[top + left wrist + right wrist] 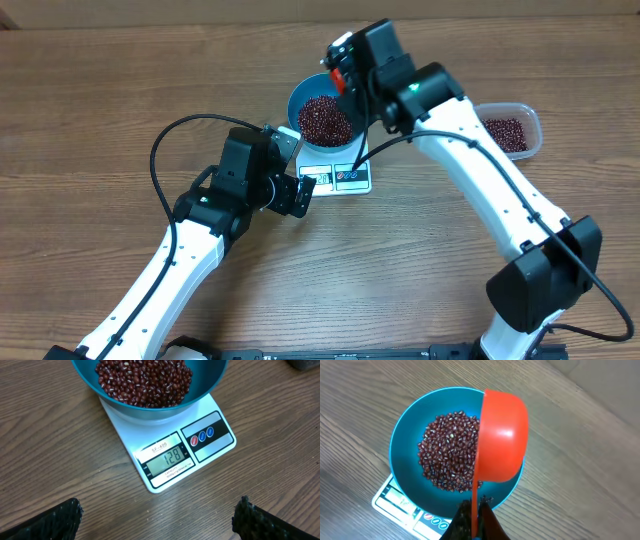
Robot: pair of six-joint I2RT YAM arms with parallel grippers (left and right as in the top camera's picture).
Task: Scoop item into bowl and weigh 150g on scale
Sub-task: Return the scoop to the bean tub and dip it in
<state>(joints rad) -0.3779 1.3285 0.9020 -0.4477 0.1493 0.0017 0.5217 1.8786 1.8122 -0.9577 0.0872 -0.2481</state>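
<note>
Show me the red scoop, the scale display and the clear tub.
red scoop (502, 435), right wrist view, rounded back
scale display (172, 455), left wrist view, digits
clear tub (536, 125), overhead view, right rim

one blue bowl (298, 100), one white scale (340, 179) with three round buttons (202, 436), one red scoop (502, 435), one clear tub (533, 120), one desk (90, 100). two robot arms: the left arm (170, 260) and the right arm (490, 180). the beans (325, 120) are too many to count, lying in two heaps.
</note>
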